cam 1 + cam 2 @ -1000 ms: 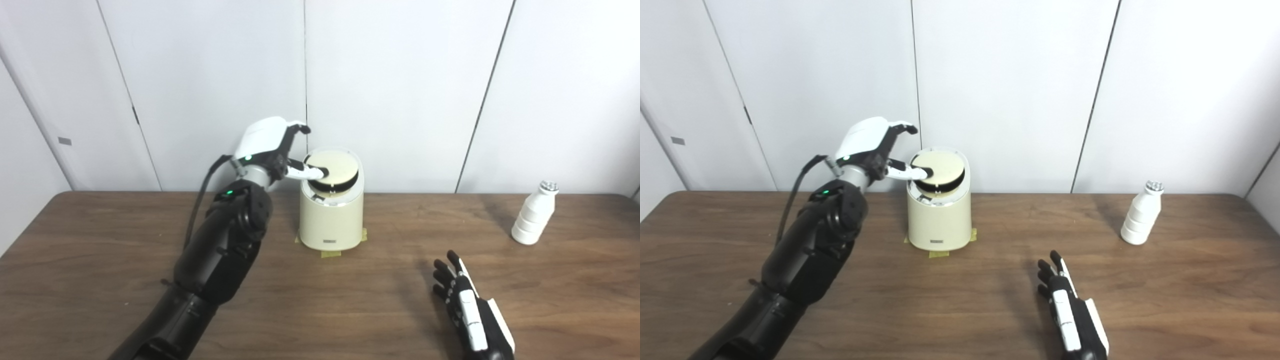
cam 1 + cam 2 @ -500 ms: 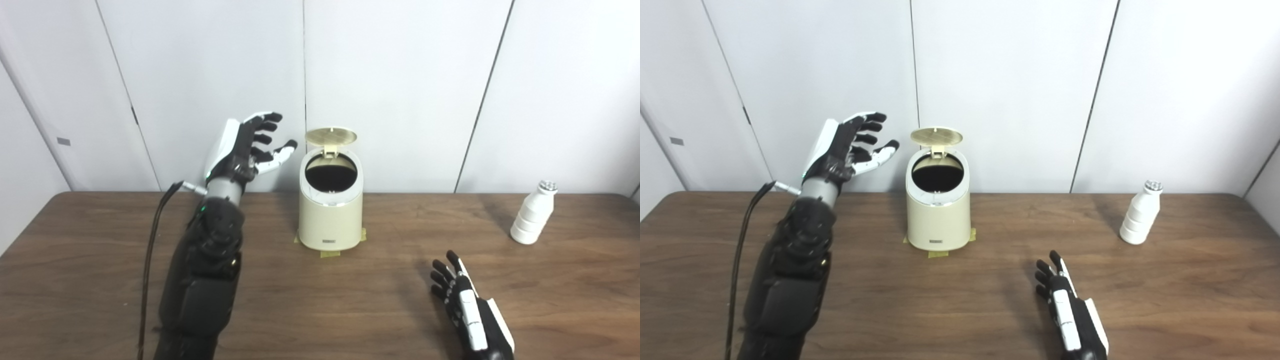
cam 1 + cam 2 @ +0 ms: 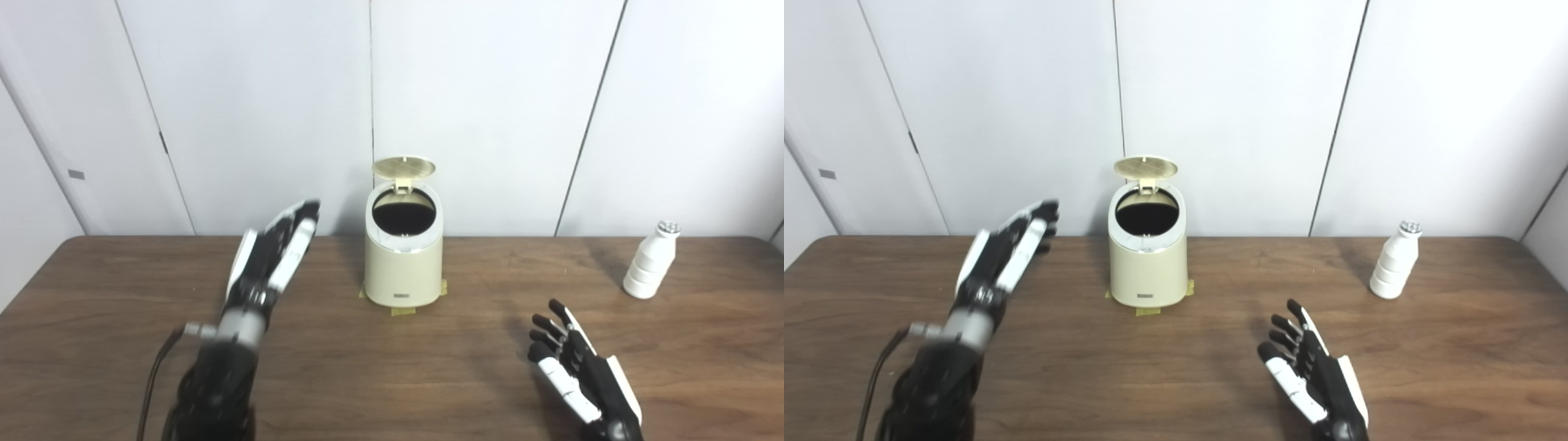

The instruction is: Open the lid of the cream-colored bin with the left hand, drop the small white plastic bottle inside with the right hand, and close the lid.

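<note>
The cream-colored bin (image 3: 402, 269) stands at the back middle of the table, taped down. Its round lid (image 3: 403, 167) is flipped up at the back and the dark inside shows. My left hand (image 3: 269, 260) is open and empty, held above the table to the left of the bin and apart from it. The small white plastic bottle (image 3: 650, 262) stands upright at the back right. My right hand (image 3: 572, 364) is open and empty, low over the table's front right, well short of the bottle.
The wooden table (image 3: 392, 367) runs across the view, with white wall panels (image 3: 490, 110) right behind it. Yellow tape tabs (image 3: 402, 311) lie at the bin's base. A black cable (image 3: 156, 373) hangs from my left forearm.
The lid has gone from partly lifted under my left hand to fully open. My left hand has pulled back toward me. My right hand has lifted slightly and closed a little.
</note>
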